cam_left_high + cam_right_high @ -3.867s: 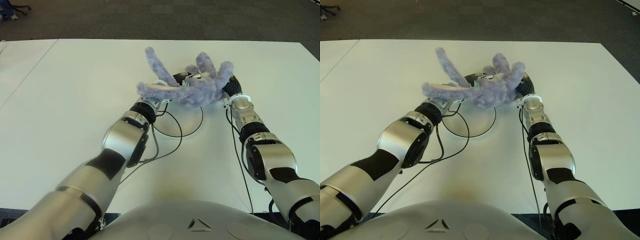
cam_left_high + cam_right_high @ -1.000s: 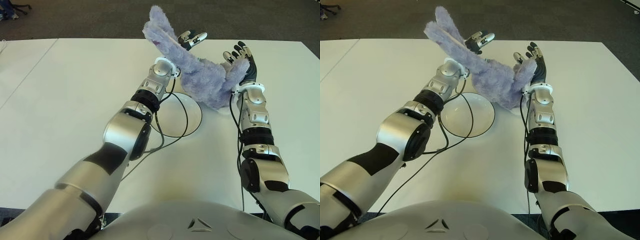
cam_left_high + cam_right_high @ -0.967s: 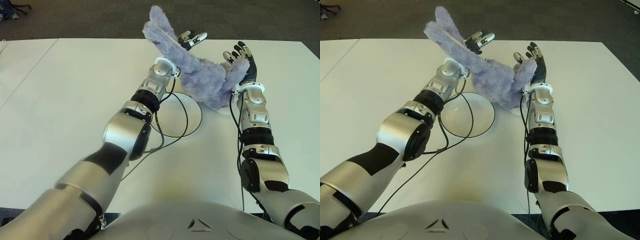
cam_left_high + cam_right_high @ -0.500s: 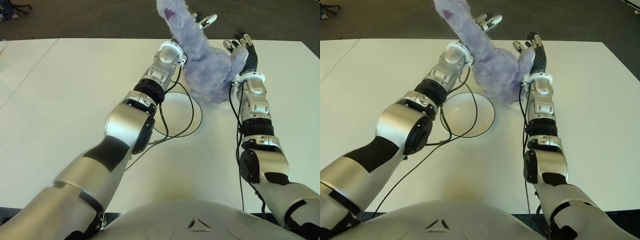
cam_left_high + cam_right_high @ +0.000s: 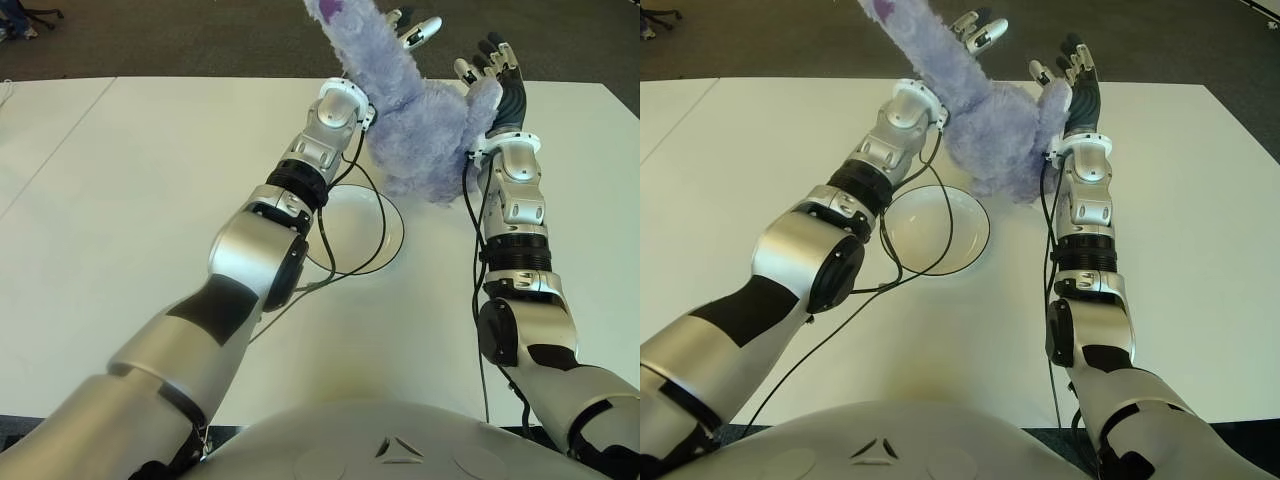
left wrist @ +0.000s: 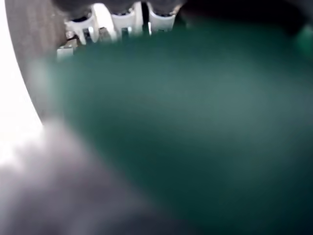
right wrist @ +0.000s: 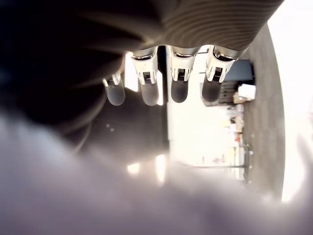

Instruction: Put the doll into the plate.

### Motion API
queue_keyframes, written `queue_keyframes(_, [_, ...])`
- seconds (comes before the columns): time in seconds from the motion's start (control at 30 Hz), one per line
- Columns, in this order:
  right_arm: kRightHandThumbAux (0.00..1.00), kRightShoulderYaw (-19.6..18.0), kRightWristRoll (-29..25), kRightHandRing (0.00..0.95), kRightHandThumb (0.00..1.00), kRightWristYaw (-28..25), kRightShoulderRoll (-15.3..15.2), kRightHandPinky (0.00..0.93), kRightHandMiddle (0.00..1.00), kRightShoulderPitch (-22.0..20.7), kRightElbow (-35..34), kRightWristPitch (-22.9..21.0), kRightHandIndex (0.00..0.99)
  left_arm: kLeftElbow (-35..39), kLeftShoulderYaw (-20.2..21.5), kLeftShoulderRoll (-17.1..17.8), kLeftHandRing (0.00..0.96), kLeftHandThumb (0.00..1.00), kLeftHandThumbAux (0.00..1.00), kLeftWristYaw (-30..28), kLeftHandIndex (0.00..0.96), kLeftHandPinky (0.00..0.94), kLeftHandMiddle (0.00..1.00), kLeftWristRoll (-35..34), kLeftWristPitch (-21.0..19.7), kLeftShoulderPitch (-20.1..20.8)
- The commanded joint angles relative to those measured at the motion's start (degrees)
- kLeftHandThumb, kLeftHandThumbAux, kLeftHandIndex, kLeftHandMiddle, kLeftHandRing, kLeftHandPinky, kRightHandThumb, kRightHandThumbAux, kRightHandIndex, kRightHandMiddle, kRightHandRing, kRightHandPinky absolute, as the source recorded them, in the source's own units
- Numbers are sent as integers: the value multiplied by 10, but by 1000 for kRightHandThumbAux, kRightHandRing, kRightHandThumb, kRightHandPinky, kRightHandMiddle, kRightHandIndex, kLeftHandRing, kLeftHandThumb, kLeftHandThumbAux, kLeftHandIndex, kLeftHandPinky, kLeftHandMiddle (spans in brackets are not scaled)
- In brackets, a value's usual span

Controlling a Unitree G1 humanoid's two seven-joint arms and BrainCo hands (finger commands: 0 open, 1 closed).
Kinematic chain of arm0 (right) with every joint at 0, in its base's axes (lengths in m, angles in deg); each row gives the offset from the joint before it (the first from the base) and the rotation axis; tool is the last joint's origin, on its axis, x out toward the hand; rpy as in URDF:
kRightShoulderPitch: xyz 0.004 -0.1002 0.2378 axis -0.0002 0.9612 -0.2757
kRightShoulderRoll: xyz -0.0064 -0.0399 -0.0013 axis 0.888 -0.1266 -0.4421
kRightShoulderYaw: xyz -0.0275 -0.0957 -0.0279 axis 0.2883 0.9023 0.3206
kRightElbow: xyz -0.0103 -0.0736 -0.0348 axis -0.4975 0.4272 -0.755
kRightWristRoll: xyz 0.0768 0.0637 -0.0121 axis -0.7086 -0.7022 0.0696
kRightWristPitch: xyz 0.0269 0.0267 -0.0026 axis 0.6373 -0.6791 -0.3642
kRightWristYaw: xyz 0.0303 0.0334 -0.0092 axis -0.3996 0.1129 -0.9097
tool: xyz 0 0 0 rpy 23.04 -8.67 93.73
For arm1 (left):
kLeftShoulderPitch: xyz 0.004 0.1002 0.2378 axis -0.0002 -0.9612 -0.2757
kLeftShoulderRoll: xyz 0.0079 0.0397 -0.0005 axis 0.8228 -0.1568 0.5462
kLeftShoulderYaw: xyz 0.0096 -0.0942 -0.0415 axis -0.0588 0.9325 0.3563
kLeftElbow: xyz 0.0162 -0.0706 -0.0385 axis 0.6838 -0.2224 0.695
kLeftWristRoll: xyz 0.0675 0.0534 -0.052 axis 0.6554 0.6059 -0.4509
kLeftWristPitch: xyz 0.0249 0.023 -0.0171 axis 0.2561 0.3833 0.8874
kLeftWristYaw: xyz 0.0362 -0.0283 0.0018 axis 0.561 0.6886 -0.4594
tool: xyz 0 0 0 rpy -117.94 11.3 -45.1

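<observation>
Nearest to us on the white table [image 5: 120, 200] sits the white plate [image 5: 915, 235] with its dark rim, bare inside — a black cable from the left arm loops over its right edge. We see both forearms reaching forward past it, one on each side.

Beyond the plate, the purple plush doll [image 5: 415, 130] is up off the table, carried between our two hands. Its lower end hangs above the table just past the plate's far-right rim, not over the middle of the plate. One long fuzzy limb sticks up and out of the top of the eye views.

Left hand [image 5: 405, 30] is behind the doll's upper part, fingers extended past the fur. Right hand [image 5: 1068, 75] presses its palm against the doll's right side, fingers straight and spread — the right wrist view shows four fingertips [image 7: 178, 90] uncurled. Left wrist view is mostly blocked by something dark green, so the left fingers look open, but we can't be sure there.
</observation>
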Motion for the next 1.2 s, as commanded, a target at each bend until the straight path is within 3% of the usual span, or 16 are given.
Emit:
queue_keyframes(0.03, [691,-4,2,0,226,-14,-8,10,0,60,11,10,0,-24,-14,3,0,0,376,-11,0,0,0,17,-1,-86])
queue_keyframes(0.2, [689,1,4,0,223,-17,-10,14,0,80,-9,-10,0,-12,-28,14,0,0,388,-18,0,0,0,29,-2,-106])
queue_keyframes(0.33, [661,19,18,0,215,-39,-23,0,0,133,-24,-35,0,63,-60,49,0,0,427,-73,0,0,0,48,13,-175])
queue_keyframes(0.47, [650,27,23,0,212,-54,-30,0,0,150,-35,-53,0,175,-80,72,0,0,443,-116,0,0,0,51,-10,-237])
queue_keyframes(0.57, [630,38,25,0,219,-72,-37,0,0,169,-54,-73,0,265,-95,99,0,0,456,-163,0,0,0,49,-45,-283])
queue_keyframes(0.77, [573,57,31,0,223,-94,-45,0,0,212,-97,-94,0,383,-115,136,0,0,481,-241,0,0,0,37,-128,-335])
queue_keyframes(1.0, [539,65,36,0,224,-99,-48,0,0,233,-124,-114,0,465,-138,158,0,0,498,-290,0,0,0,40,-224,-356])
queue_keyframes(1.2, [529,66,37,0,223,-97,-47,0,0,248,-131,-110,0,506,-150,171,0,0,496,-305,0,0,0,39,-268,-367])
